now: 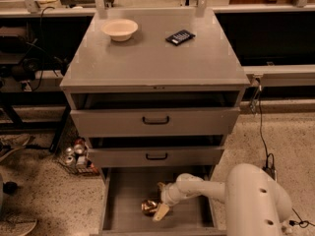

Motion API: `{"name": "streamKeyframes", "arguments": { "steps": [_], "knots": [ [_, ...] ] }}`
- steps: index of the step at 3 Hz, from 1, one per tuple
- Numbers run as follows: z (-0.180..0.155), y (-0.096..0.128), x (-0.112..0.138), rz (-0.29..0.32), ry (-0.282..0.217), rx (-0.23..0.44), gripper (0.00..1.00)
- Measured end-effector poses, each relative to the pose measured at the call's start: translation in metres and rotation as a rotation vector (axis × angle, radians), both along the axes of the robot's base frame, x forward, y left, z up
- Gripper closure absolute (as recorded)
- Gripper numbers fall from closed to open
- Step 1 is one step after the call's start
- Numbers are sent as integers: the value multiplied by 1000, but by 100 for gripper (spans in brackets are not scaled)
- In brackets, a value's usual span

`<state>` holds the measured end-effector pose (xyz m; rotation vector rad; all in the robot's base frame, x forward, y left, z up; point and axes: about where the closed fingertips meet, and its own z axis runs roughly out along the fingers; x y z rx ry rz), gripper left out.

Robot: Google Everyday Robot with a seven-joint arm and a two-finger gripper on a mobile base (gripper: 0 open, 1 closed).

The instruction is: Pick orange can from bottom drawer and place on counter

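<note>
The orange can (148, 206) lies on its side on the floor of the open bottom drawer (129, 191), near the drawer's middle front. My gripper (159, 199) reaches down into the drawer from the right, on a white arm (216, 188). Its fingers are open, with one cream fingertip (161, 212) just right of the can and the other (160, 186) above it. The can sits at the mouth of the fingers; I cannot tell whether it touches them. The counter (157, 63) is the grey cabinet top above.
A cream bowl (119, 28) and a black flat object (180, 37) sit at the back of the counter. Two upper drawers with black handles (155, 120) stand slightly open. Red-and-silver cans (74, 154) lie on the floor left of the cabinet. A cable (263, 141) runs along the floor on the right.
</note>
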<state>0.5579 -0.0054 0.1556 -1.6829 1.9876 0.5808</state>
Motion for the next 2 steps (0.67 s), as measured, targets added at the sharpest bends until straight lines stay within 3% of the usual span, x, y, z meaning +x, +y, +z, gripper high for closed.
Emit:
{"name": "streamKeyframes", "arguments": {
  "steps": [1,2],
  "knots": [
    [-27,15,0,35,24,-20,25],
    [-32,21,-1,50,22,-25,49]
  ]
}}
